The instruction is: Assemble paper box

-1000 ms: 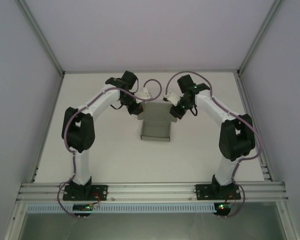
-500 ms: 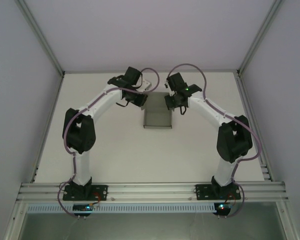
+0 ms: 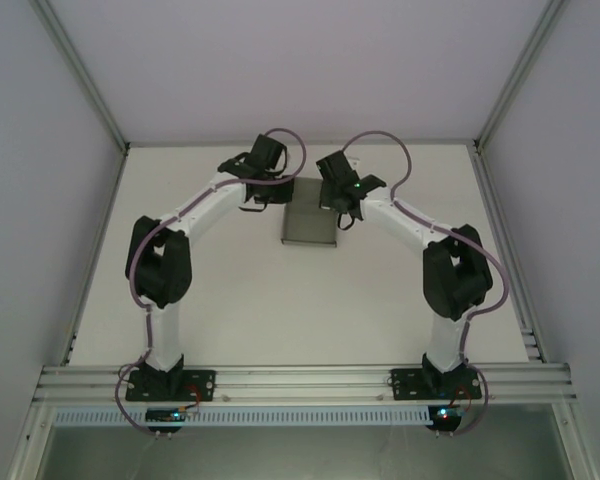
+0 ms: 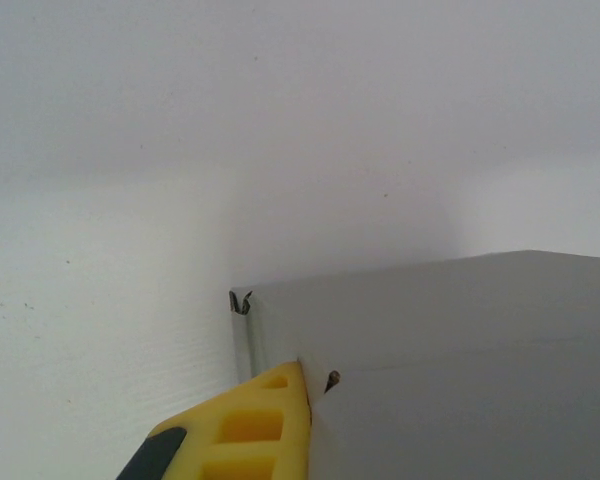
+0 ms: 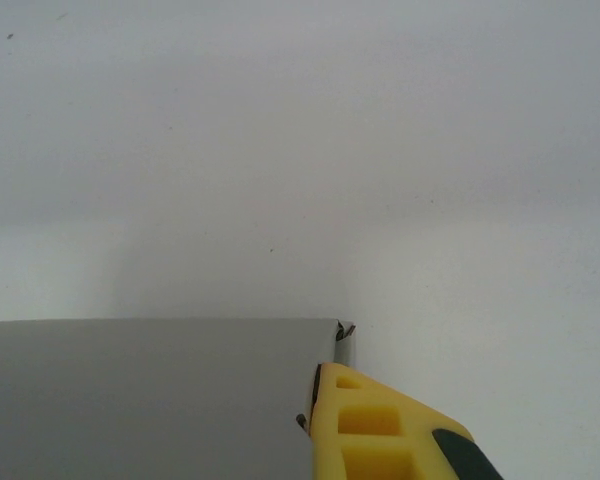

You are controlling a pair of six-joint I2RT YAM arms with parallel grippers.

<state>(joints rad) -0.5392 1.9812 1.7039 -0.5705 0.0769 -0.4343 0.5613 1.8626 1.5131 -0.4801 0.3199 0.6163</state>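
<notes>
The grey paper box (image 3: 310,228) lies near the far end of the white table, between the two wrists. My left gripper (image 3: 277,192) is at its far left corner and my right gripper (image 3: 332,195) at its far right corner. In the left wrist view one yellow finger (image 4: 250,425) presses against the edge of a grey panel (image 4: 460,360), which hides the other finger. The right wrist view mirrors this: a yellow finger (image 5: 370,425) lies tight against the grey panel (image 5: 150,400). Both grippers look shut on the cardboard.
The white table (image 3: 230,300) spreads out on the near side of the box. The enclosure's back wall (image 3: 300,70) rises just beyond the grippers, and metal frame posts (image 3: 80,80) run along both sides.
Both grippers have moved toward the far wall and closer together. The box has slid away from the near side with them and looks shorter from above.
</notes>
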